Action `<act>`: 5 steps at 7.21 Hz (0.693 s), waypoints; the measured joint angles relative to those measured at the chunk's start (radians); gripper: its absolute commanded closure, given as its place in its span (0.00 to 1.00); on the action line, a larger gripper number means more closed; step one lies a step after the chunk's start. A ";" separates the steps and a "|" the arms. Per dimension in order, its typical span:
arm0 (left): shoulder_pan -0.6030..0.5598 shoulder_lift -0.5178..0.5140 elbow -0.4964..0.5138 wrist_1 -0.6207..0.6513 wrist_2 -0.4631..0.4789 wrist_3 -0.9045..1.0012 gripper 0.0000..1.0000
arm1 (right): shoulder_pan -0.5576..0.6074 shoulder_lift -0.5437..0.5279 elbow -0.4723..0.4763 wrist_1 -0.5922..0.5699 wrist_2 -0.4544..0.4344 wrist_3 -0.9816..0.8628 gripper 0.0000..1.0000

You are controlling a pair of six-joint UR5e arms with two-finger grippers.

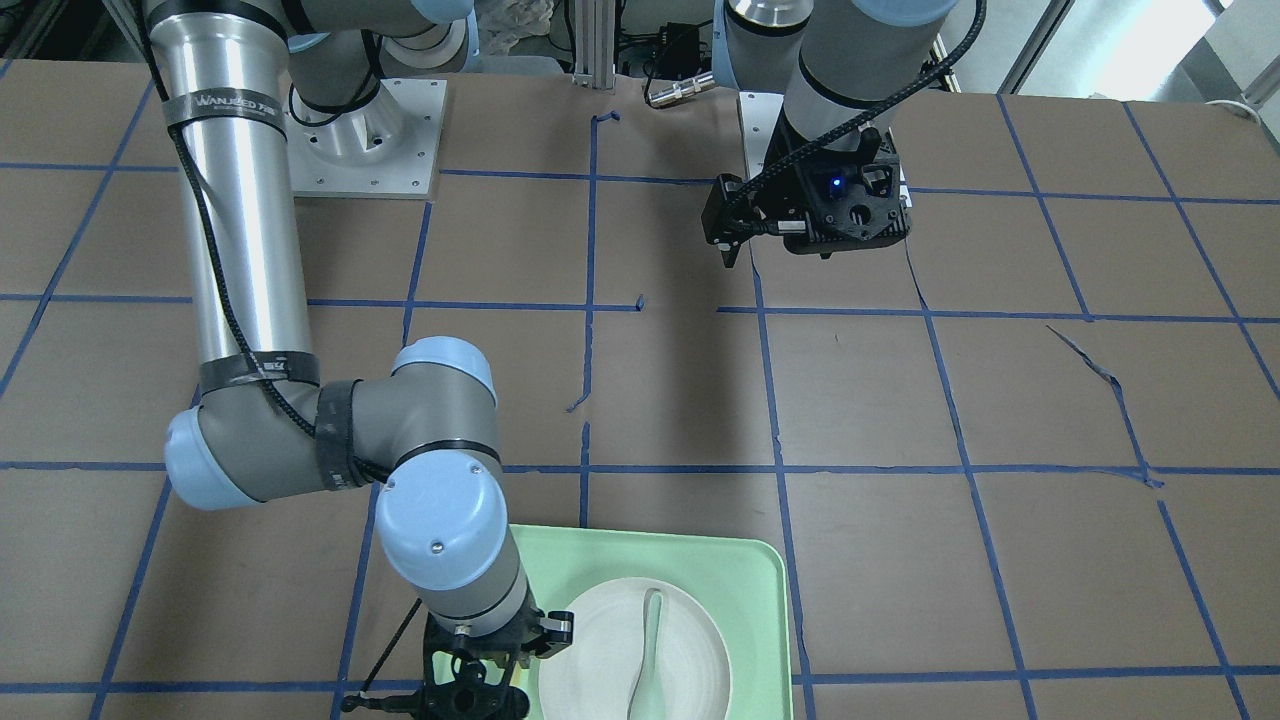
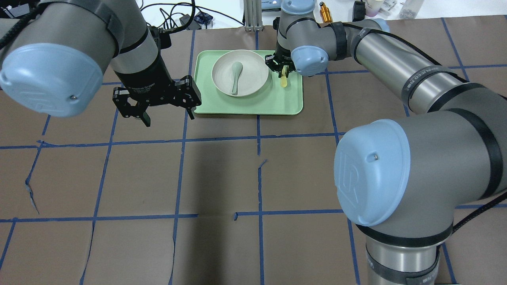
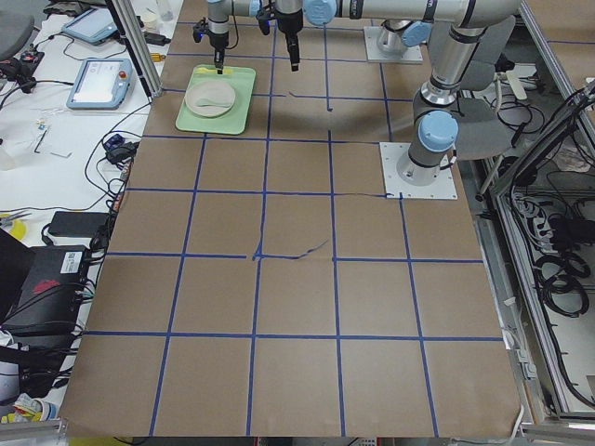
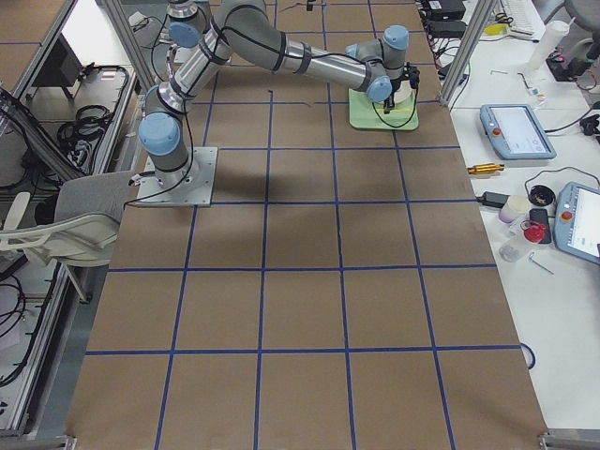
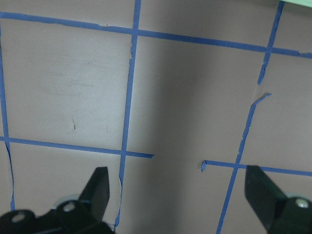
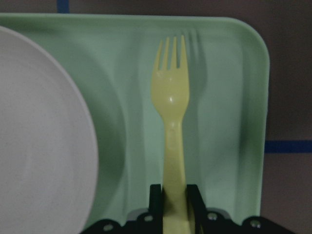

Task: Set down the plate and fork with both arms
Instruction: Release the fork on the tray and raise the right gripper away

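The white plate point(image 2: 249, 65) sits in the mint-green tray point(image 2: 249, 105) with a grey-green spoon point(image 2: 236, 77) lying in it. My right gripper point(image 2: 282, 68) is shut on the handle of the pale-yellow fork point(image 2: 284, 82), just right of the plate, over the tray. In the right wrist view the fork point(image 6: 170, 97) points away from the gripper point(image 6: 174, 195), tines forward, and casts a shadow on the tray point(image 6: 229, 122) beside the plate point(image 6: 39, 146). My left gripper point(image 2: 168, 115) is open and empty above the brown table, left of the tray; its fingers point(image 5: 100, 187) are spread wide.
The table is covered in brown paper with a grid of blue tape point(image 2: 182, 158), torn in places. Both arm bases stand at the robot's edge. Cables and small items point(image 2: 324, 12) lie beyond the far table edge.
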 measured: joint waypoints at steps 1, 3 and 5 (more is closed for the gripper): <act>0.000 0.001 -0.004 0.008 0.001 0.000 0.00 | -0.003 -0.007 0.038 -0.017 0.000 -0.002 0.00; 0.000 0.001 -0.006 0.013 0.001 0.000 0.00 | -0.006 -0.068 0.086 0.003 -0.003 -0.009 0.00; 0.000 0.001 -0.007 0.015 0.000 0.000 0.00 | -0.014 -0.232 0.122 0.169 -0.016 -0.013 0.00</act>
